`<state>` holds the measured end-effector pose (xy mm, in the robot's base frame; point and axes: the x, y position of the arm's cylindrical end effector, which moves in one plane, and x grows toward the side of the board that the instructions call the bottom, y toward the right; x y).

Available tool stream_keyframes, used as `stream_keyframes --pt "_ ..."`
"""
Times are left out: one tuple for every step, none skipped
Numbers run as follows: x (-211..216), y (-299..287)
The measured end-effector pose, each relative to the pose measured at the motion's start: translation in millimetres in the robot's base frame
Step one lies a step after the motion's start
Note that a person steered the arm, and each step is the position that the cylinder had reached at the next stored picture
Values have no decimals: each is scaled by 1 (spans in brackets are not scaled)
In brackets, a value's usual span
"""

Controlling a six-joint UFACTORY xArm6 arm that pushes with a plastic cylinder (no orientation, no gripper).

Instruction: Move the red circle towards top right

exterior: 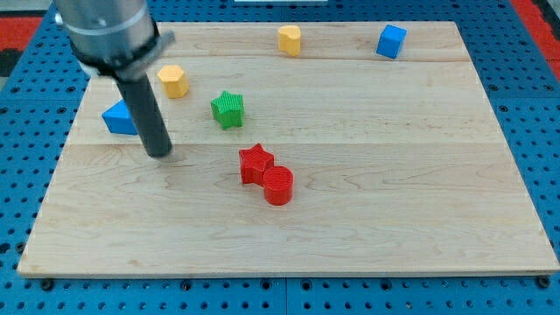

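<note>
A: Fig. 1, L to R. What sits at the view's left?
B: Blue block (118, 118), shape looks triangular, partly hidden behind my rod. My tip (159, 154) rests on the wooden board (394, 219), just to the right of & below that blue block. No fingers on this rig; the rod is bare & holds nothing.
A: Next along?
B: Yellow block (173, 80), approx. hexagonal, above & right of the tip. Then green star (227, 109), right of it & lower.
A: Centre?
B: Red star (255, 163) touching red circle (278, 185); the circle sits at the star's lower right, roughly mid-board, a bit toward the view's bottom. Tip is well apart from both, to their left.
A: Right side?
B: Near the top edge: yellow block (290, 39), shape unclear, then blue cube (391, 41) further right. Board lies on a blue perforated table (534, 131).
</note>
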<state>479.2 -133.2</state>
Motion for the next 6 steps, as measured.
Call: stream_keyframes --pt "12 60" --pt "55 58" --pt "55 115" --pt "27 171" --pt "2 236" --pt "-23 238"
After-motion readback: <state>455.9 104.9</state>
